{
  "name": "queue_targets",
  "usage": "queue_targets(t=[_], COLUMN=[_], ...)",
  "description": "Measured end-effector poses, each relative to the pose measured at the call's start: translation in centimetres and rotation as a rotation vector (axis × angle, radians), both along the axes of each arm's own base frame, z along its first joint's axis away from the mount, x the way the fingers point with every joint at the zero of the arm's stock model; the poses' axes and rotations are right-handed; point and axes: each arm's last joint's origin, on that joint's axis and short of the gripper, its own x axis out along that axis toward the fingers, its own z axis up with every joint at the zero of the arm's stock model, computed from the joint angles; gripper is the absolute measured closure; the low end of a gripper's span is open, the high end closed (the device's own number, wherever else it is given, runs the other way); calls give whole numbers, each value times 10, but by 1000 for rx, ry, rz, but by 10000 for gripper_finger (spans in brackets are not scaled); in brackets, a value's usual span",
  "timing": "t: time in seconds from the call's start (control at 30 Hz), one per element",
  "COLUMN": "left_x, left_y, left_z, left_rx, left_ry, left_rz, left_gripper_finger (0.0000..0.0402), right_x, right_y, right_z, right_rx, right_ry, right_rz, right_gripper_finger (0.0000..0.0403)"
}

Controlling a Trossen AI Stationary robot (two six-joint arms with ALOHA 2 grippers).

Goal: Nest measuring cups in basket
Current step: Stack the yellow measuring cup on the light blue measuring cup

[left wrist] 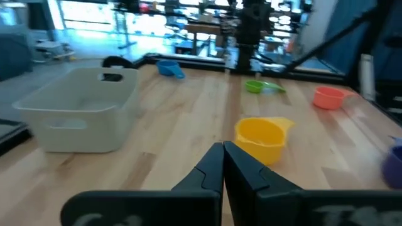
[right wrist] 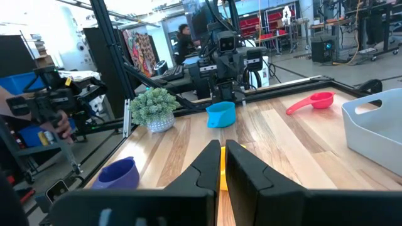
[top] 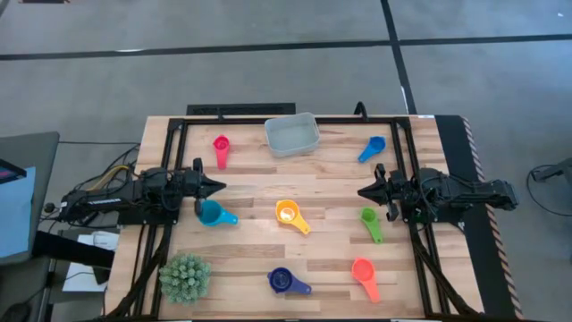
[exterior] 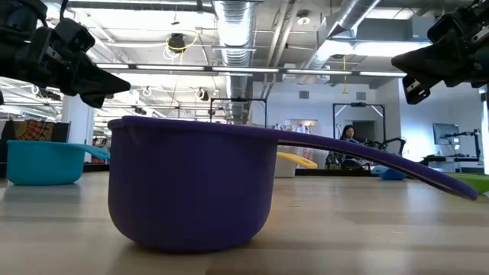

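Note:
Seven measuring cups lie apart on the wooden table: red (top: 221,148), blue (top: 372,148), light blue (top: 214,215), yellow (top: 291,215), green (top: 371,222), dark blue (top: 286,282) and orange (top: 365,275). The basket (top: 292,135) stands empty at the far middle. My left gripper (top: 220,187) is shut and empty, raised above the table at the left, just beyond the light blue cup. My right gripper (top: 363,190) is slightly open and empty, raised at the right, near the green cup.
A spiky green ball plant (top: 185,276) stands at the near left corner. A black frame (top: 295,117) runs along the table's far edge and sides. Bare wood lies between the cups in the table's middle.

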Motion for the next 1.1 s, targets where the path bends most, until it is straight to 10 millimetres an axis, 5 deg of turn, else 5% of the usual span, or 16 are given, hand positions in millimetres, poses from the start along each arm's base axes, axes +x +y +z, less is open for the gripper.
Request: queue_targets(t=[0.43, 1.1], left_x=[-1, -1], left_y=[3, 5], left_z=[2, 2], left_rx=[-163, -193], left_ry=[-66, -84], left_rz=[124, 176], left_gripper_finger=[401, 401], right_x=[0, 0], right_y=[0, 0], right_z=[0, 0], right_rx=[0, -1], right_ry=[0, -1], right_rz=[0, -1], right_gripper_finger=[353, 353])
